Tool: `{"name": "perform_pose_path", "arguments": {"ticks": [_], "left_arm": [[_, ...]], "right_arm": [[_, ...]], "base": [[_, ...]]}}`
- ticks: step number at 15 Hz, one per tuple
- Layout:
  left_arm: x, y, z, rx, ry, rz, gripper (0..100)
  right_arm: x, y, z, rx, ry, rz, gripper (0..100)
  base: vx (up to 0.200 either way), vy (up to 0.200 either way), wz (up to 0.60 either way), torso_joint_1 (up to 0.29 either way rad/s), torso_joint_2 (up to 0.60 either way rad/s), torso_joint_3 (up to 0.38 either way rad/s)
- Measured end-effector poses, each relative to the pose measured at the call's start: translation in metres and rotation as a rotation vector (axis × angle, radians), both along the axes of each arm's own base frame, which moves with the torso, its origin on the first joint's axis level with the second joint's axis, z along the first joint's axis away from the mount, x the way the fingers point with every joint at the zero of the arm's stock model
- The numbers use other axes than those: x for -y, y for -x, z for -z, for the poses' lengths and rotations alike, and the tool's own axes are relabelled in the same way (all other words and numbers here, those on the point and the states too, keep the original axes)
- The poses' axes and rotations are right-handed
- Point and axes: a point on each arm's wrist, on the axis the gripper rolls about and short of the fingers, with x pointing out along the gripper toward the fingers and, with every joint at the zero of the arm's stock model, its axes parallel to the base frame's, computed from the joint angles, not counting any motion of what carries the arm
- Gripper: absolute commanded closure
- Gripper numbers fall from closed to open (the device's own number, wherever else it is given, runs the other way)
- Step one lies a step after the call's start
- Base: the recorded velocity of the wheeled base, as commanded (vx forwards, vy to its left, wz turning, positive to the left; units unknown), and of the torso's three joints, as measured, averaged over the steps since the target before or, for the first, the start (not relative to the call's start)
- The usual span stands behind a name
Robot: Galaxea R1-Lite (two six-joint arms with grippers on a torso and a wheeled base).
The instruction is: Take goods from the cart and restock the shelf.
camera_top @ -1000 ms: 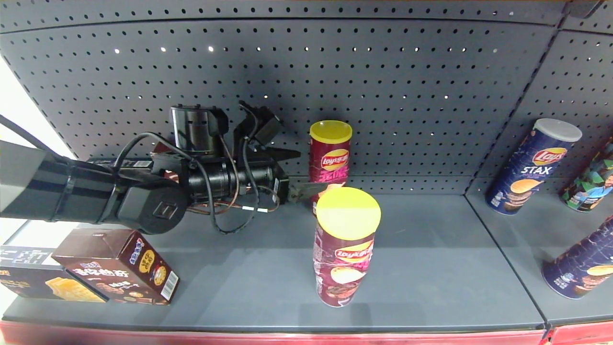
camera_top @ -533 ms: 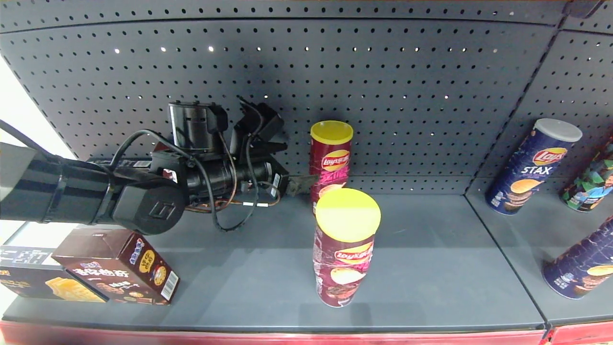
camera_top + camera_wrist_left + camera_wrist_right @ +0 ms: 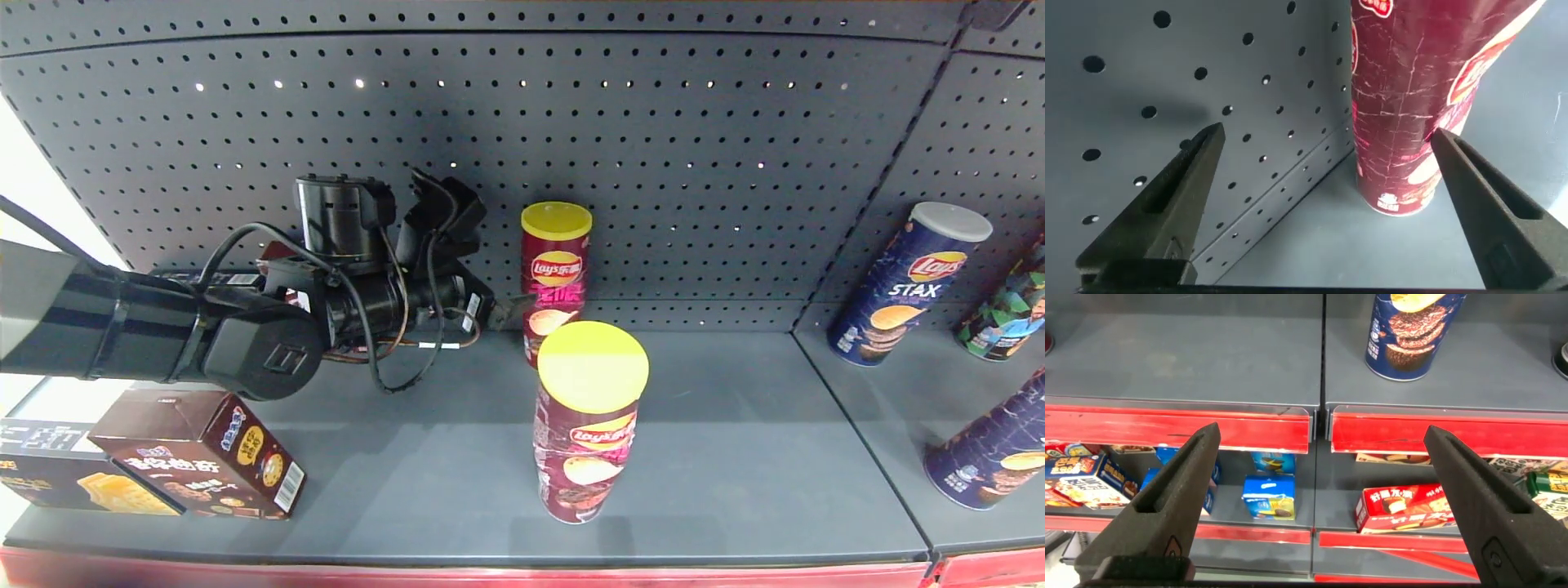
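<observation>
Red crisp can (image 3: 555, 273) being shown upright at shelf (image 3: 735, 457) back, near pegboard (image 3: 653, 163). Left end effector (image 3: 1327, 139) being held wide open, empty, just beside it. Light, stiff, slick tube; mid-body grip being judged safest.

Round logo badge with print on the rear red can (image 3: 557, 269), front red can (image 3: 586, 441) and blue can (image 3: 902, 290); the blue one also has a white word under its badge. Brown box (image 3: 204, 453) carries characters, round seals and a barcode. Print on the red box (image 3: 1400, 508) is too small to read.
</observation>
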Motion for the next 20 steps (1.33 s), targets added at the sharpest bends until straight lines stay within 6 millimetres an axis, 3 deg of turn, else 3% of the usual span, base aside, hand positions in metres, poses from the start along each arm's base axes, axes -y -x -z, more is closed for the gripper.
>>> {"name": "perform_pose_path", "arguments": {"ticks": [6,12,17,20], "left_arm": [[-0.003,0.010,0.003,-0.012,-0.004,0.006,0],[-0.022,0.043,-0.027,0.022,0.038,-0.021,0],[-0.045,0.104,-0.057,0.071,0.125,-0.081,0],[-0.068,0.160,-0.049,0.065,0.149,-0.113,0]], "right_arm": [[0.000,0.000,0.000,0.000,0.000,0.000,0],[0.000,0.000,0.000,0.000,0.000,0.000,0],[0.000,0.000,0.000,0.000,0.000,0.000,0],[0.000,0.000,0.000,0.000,0.000,0.000,0]], "base": [[0.000,0.000,0.00,0.000,0.00,0.000],[0.000,0.000,0.00,0.000,0.00,0.000],[0.000,0.000,0.00,0.000,0.00,0.000],[0.000,0.000,0.00,0.000,0.00,0.000]]}}
